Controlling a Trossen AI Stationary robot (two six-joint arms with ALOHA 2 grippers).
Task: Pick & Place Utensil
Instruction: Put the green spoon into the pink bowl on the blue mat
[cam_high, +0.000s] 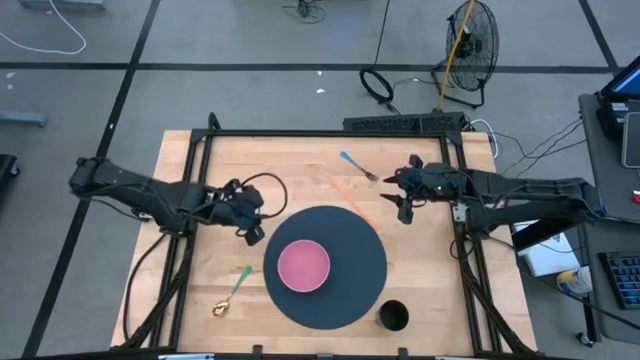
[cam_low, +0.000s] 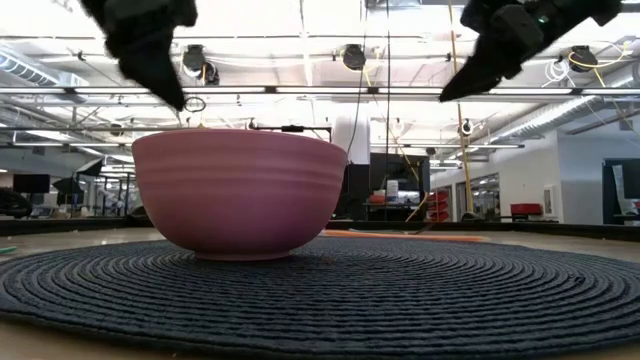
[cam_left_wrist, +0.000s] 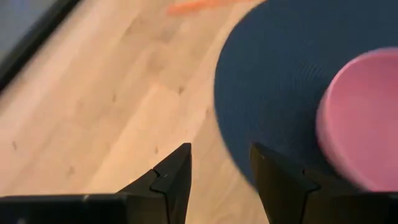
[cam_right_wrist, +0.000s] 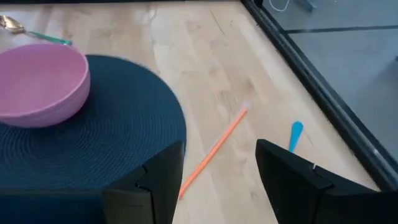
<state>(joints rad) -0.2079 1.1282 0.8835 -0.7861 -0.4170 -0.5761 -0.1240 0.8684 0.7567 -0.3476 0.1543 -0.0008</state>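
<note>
Wooden table (cam_high: 200, 290) under me, round dark woven mat (cam_high: 345, 285) in the middle, pink bowl (cam_high: 303, 265) sitting on it, left of the mat's centre. Small black cup (cam_high: 393, 316) at the mat's near right edge.

My left gripper (cam_high: 253, 233) hovers over bare wood just left of the mat, fingers (cam_left_wrist: 171, 180) spread, nothing between them. My right gripper (cam_high: 404, 209) hovers near the mat's upper right edge, fingers (cam_right_wrist: 155, 180) also spread and empty.

Utensils: gold spoon with green handle (cam_high: 232, 290) lies on the wood left of the mat, near the front. Blue-handled fork (cam_high: 357, 166) lies toward the back, near my right gripper. Thin orange stick (cam_right_wrist: 214, 149) on the wood between fork and mat.
</note>
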